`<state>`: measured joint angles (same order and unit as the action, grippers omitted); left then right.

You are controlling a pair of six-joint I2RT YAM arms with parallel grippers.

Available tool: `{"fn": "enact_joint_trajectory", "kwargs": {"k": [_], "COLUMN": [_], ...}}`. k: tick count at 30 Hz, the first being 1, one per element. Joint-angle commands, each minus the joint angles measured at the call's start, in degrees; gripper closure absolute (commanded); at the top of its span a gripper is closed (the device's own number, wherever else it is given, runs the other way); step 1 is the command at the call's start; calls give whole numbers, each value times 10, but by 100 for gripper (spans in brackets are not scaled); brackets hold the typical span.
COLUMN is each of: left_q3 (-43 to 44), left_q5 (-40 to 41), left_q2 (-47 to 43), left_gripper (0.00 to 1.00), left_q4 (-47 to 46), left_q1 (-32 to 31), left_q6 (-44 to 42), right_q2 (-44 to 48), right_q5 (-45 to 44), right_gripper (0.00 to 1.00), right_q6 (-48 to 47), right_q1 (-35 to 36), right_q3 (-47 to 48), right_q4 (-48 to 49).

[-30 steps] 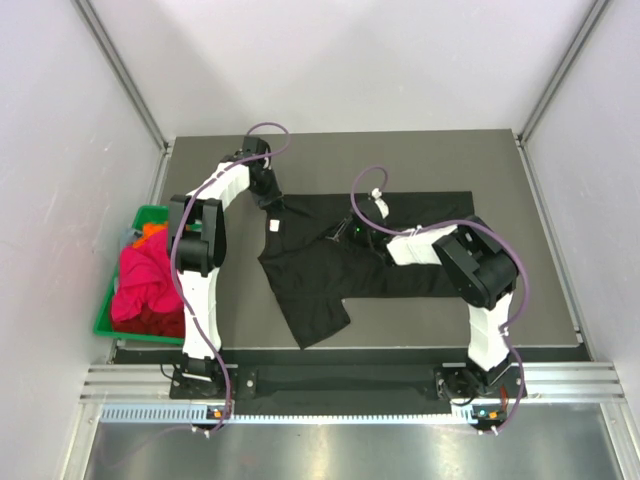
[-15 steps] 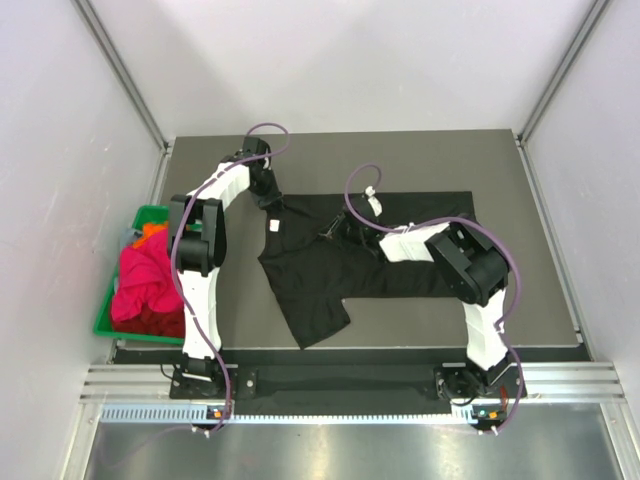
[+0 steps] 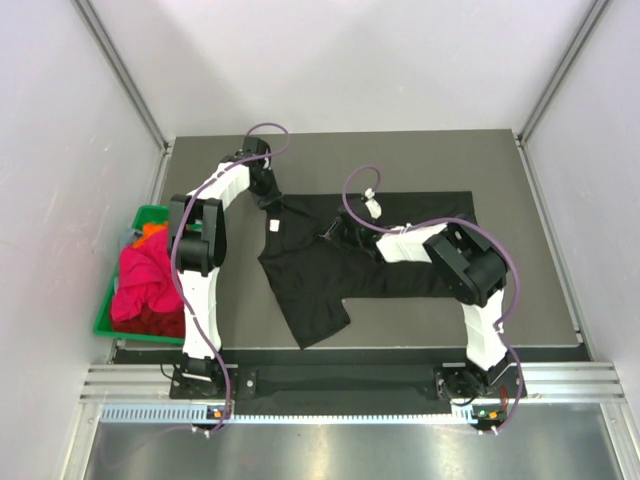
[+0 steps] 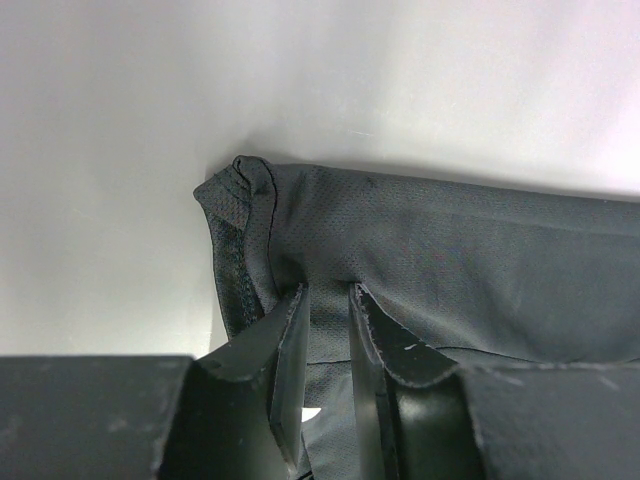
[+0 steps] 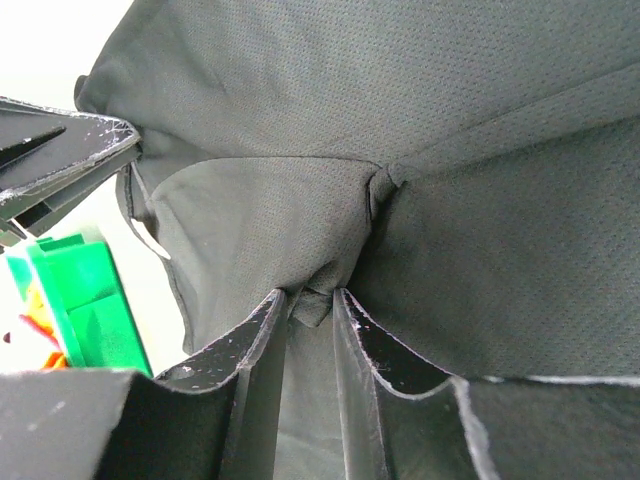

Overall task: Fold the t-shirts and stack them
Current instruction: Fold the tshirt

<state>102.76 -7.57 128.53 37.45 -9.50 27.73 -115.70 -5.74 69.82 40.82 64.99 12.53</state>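
The black t-shirt (image 3: 320, 280) lies spread on the dark table, its white neck label (image 3: 273, 226) at the upper left. My left gripper (image 3: 272, 205) is at the shirt's far left corner. In the left wrist view the gripper (image 4: 328, 296) is shut on a fold of the black cloth (image 4: 450, 260) beside its hemmed edge. My right gripper (image 3: 338, 229) is over the shirt's upper middle. In the right wrist view its fingers are still parted around a small tuck of the cloth (image 5: 300, 120). More t-shirts, magenta (image 3: 145, 275), orange (image 3: 152, 230) and dark red (image 3: 160, 322), are heaped in the bin.
A green plastic bin (image 3: 150, 213) stands off the table's left edge, also seen in the right wrist view (image 5: 80, 300). Grey table surface (image 3: 420, 160) shows beyond the shirt. White walls close in on both sides and the back.
My right gripper has moved a little to the left over the shirt. The left arm has stayed in place.
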Motion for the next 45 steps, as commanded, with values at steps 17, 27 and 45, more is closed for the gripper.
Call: {"fn": "enact_joint_trajectory", "kwargs": {"k": [17, 27, 45], "left_q3": [10, 9, 28], "left_q5": [19, 19, 56], "left_q2": [9, 10, 38], "left_gripper": [73, 73, 73], "left_q4": [2, 1, 14], "left_q1": [4, 4, 5], "left_q6": [-2, -1, -15], "right_q2": [6, 1, 108], "right_q5": [-50, -52, -57], "right_gripper": [75, 93, 100], "right_q6": [28, 21, -83], "right_q1": [29, 25, 16], "right_q3": [11, 9, -8], "right_q4": [-23, -21, -109]}}
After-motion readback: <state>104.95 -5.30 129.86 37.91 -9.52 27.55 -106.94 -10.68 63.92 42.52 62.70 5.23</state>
